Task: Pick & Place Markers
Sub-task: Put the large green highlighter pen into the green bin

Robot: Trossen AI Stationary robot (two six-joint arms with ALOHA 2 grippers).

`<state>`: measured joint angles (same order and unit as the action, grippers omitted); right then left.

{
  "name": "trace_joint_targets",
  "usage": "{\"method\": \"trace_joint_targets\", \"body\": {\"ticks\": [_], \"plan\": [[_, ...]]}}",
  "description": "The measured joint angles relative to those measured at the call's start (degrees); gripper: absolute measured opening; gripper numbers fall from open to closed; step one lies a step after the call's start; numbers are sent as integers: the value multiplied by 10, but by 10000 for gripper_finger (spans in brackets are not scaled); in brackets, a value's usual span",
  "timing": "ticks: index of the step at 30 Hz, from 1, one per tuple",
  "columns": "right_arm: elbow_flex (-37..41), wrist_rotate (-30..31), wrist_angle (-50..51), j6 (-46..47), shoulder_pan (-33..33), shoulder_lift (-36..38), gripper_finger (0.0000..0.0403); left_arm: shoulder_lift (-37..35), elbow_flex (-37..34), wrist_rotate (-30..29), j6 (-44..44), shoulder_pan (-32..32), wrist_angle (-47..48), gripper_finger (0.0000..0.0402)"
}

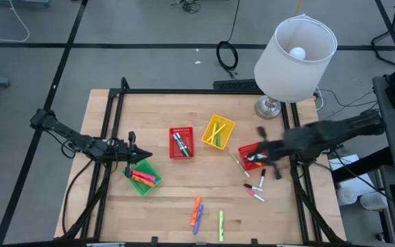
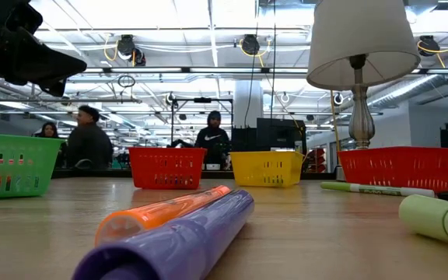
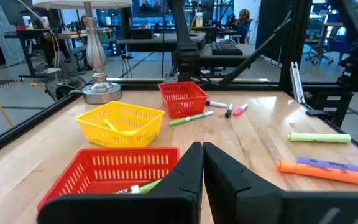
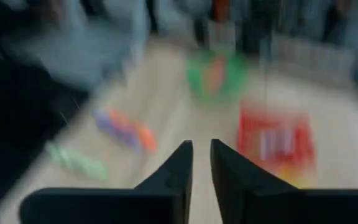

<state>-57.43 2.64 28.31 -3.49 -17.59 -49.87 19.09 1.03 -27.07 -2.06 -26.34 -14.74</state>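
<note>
Loose markers lie flat on the table: an orange one [image 1: 196,207] and a purple one [image 1: 198,221] side by side near the front edge, a light green highlighter [image 1: 221,225], a thin green pen [image 1: 238,163] and three white-barrelled pens [image 1: 255,186]. More markers lie in the green basket [image 1: 142,178], the middle red basket [image 1: 181,143] and the yellow basket [image 1: 217,132]. My left gripper [image 3: 202,152] hangs shut and empty above the green basket. My right gripper [image 4: 201,155], blurred, is raised over the right red basket [image 1: 251,156], slightly open with nothing between its fingers.
A lamp with a white shade [image 1: 295,58] stands on its metal foot [image 1: 269,108] at the table's far right corner. A black frame rail [image 1: 197,91] runs round the tabletop. Bare wood lies between the baskets and the front edge. People stand in the room beyond.
</note>
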Motion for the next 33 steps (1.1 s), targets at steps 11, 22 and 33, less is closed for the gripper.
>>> {"method": "trace_joint_targets", "body": {"ticks": [11, 22, 33], "plan": [[247, 4, -221, 12, -34, 326, 1, 0, 0, 0, -17, 0, 0, 21], [448, 2, -479, -11, -34, 329, 1, 0, 0, -20, -40, 0, 0, 21], [522, 2, -569, -46, -34, 325, 1, 193, 166, -24, -112, 0, 93, 21]]}}
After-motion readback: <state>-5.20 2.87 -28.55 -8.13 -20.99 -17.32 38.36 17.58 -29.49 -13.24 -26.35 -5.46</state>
